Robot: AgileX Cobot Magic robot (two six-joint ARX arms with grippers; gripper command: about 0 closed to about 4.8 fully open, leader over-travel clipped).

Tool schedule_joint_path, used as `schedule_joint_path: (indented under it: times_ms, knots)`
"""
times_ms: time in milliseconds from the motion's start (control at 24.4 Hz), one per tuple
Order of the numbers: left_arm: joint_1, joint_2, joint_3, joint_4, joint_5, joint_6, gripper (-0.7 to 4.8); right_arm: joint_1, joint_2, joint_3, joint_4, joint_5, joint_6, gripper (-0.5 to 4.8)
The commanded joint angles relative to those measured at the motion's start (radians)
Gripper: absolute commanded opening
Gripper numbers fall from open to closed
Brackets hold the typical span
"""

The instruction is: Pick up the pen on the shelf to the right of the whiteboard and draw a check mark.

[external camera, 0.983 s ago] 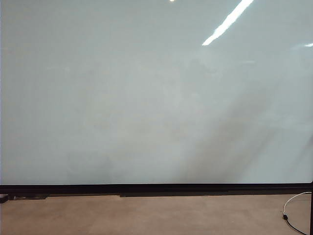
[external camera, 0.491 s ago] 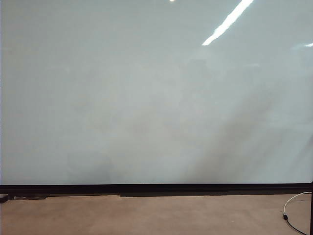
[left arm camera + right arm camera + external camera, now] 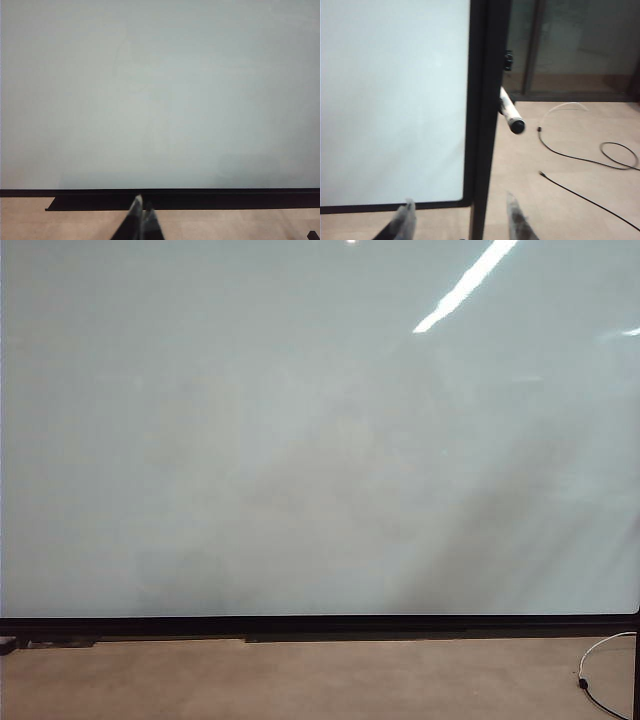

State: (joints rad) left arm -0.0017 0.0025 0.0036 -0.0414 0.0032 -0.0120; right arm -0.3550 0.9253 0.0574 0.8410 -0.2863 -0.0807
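While the exterior view gives me nothing but the whiteboard (image 3: 300,440), glossy and unmarked with a bright streak of ceiling light reflected near its upper right, both arms stay out of that picture, so I read them from the wrist cameras. The left claw (image 3: 140,217) sits low in front of the board's black lower frame, its 2 fingertips pressed together with no gap and nothing between them. The right claw (image 3: 460,220) faces the board's right edge, its 2 fingers standing wide apart and empty, one on each side of the black vertical post of the frame (image 3: 487,100). I see the pen (image 3: 511,115) sticking out from that post on the side away from the board, white barrel with dark print and a black end pointing toward the camera; it is apart from the fingers and not yet gripped. What carries it at the post is too small for me to make out. On the tan floor (image 3: 560,200) beyond, a black cable (image 3: 590,160) and a white cable (image 3: 565,106) lie loose.
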Motion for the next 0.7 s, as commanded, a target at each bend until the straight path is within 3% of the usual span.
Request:
schedule_joint_path:
  times_ms: [41, 696]
  knots:
    - [0.000, 0.001, 0.003, 0.013, 0.000, 0.004, -0.04, 0.000, 0.101, 0.032, 0.129, -0.035, -0.003, 2.35]
    - [0.000, 0.001, 0.003, 0.012, 0.000, 0.004, -0.04, -0.046, 0.344, 0.093, 0.298, -0.072, -0.005, 2.66]
